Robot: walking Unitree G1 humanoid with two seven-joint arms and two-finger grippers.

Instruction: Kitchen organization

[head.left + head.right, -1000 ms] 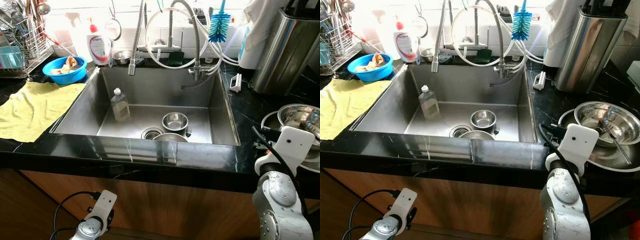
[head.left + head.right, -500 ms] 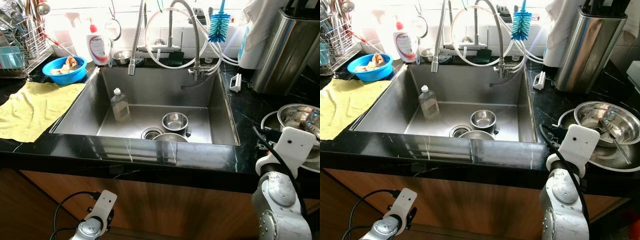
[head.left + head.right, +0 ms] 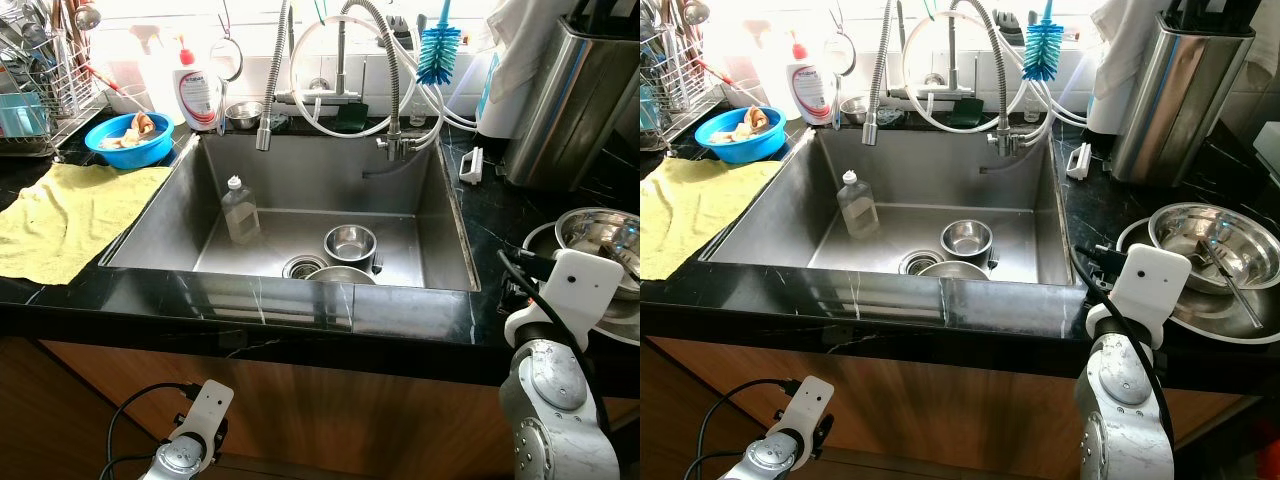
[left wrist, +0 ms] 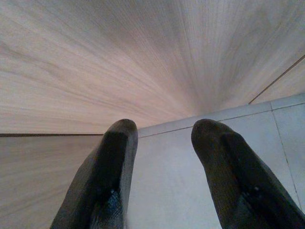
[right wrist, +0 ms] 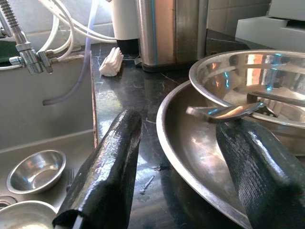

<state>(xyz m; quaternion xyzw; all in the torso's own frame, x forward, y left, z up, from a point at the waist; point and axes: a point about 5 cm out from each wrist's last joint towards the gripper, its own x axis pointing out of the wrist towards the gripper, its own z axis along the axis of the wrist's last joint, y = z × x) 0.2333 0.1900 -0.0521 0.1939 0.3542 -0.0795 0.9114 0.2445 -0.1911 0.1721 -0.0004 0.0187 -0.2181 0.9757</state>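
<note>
Two small steel bowls (image 3: 349,242) sit in the sink (image 3: 440,215); the right tool (image 5: 178,167) gapes empty at the stacked bowls' (image 5: 228,124) rim on the desk (image 3: 490,230).

Right arm's white wrist housing (image 3: 1148,283) hides the near rim of the wide steel plate (image 3: 1230,328); dish rack (image 3: 35,75) is cut off by the frame edge.

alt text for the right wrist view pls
The open right gripper straddles the rim of a wide steel plate on the black counter; a steel bowl with a spoon sits on the plate. Beyond, small steel bowls lie in the sink.
</note>
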